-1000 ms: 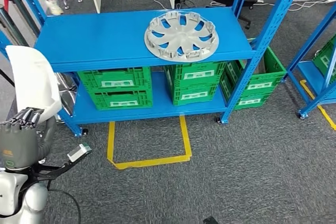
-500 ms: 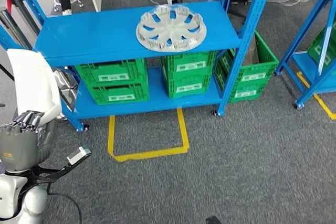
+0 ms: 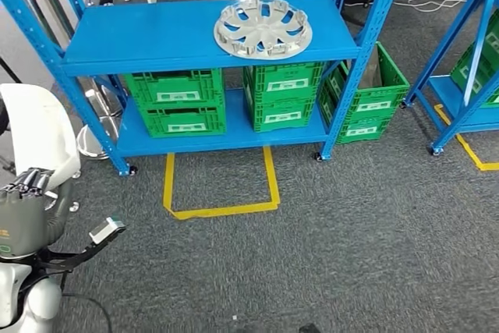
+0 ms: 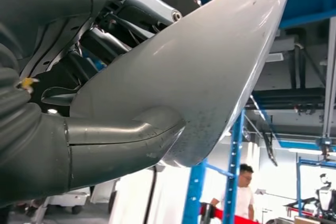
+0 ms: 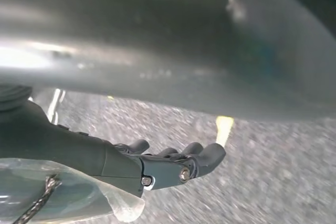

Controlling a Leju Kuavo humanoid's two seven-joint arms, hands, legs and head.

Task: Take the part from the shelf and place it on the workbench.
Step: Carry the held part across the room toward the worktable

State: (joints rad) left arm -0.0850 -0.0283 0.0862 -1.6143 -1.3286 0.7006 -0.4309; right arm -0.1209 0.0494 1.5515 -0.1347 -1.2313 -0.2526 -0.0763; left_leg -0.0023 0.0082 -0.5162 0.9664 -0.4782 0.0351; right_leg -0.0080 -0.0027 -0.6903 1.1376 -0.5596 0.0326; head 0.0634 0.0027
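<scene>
The left hand (image 3: 26,193), low at eight o'clock, grips a white curved part (image 3: 38,134). The right hand (image 5: 174,163) hangs over the floor with fingers loosely extended, seemingly holding nothing, though blur makes that uncertain. The whole view has shifted since a second ago: the camera moved, and the blue shelf (image 3: 147,37) with the wheel cover (image 3: 263,27) sits farther off at twelve o'clock. I judge the robot is carrying the part away.

The head view looks forward and down at the blue shelf (image 3: 199,37); each wrist view sits close behind its hand, the right perhaps facing floor.
</scene>
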